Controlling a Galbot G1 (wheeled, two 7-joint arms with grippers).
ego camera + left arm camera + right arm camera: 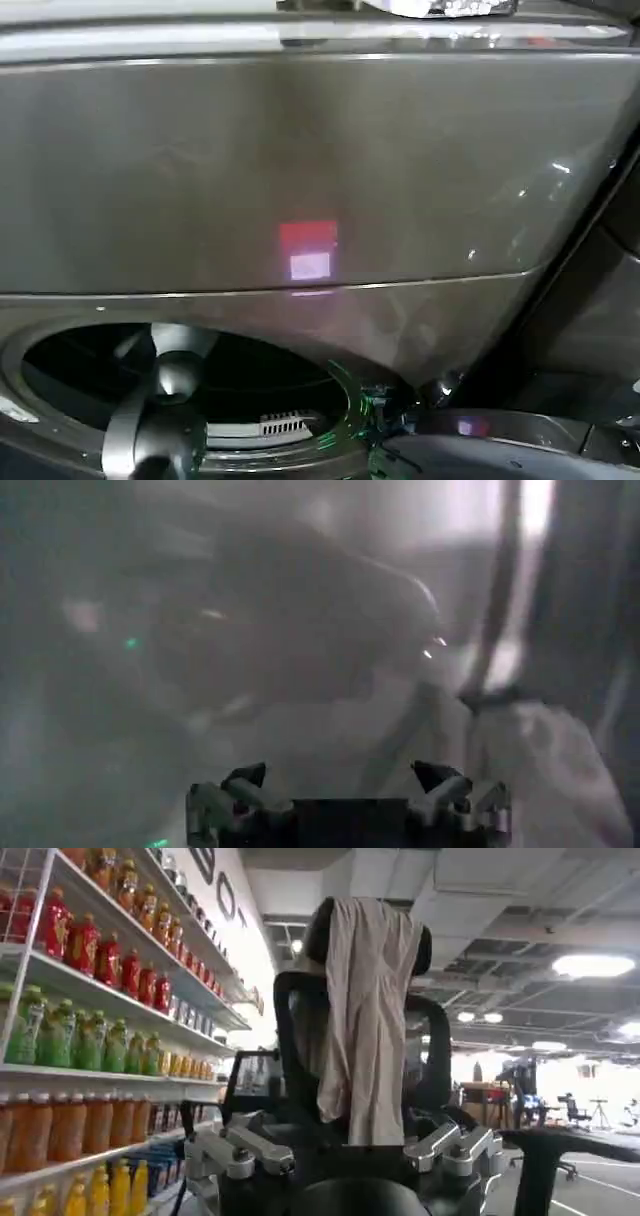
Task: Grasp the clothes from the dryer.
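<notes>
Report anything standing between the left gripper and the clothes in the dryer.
Nothing visible does. The left gripper, jaws open, is inside the dryer, with the pale clothes just ahead of it and a dark bundle lying farther in. The right gripper is parked, facing the room.

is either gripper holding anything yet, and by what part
Nothing is held. The left gripper is inside the dryer drum, fingers spread apart with nothing between them. The right gripper is open too, away from the dryer.

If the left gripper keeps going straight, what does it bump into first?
Probably the dark inside wall of the dryer. The left gripper is open and points into the dim drum, with pale fabric, likely the clothes, off to one side. Depth is hard to judge.
</notes>
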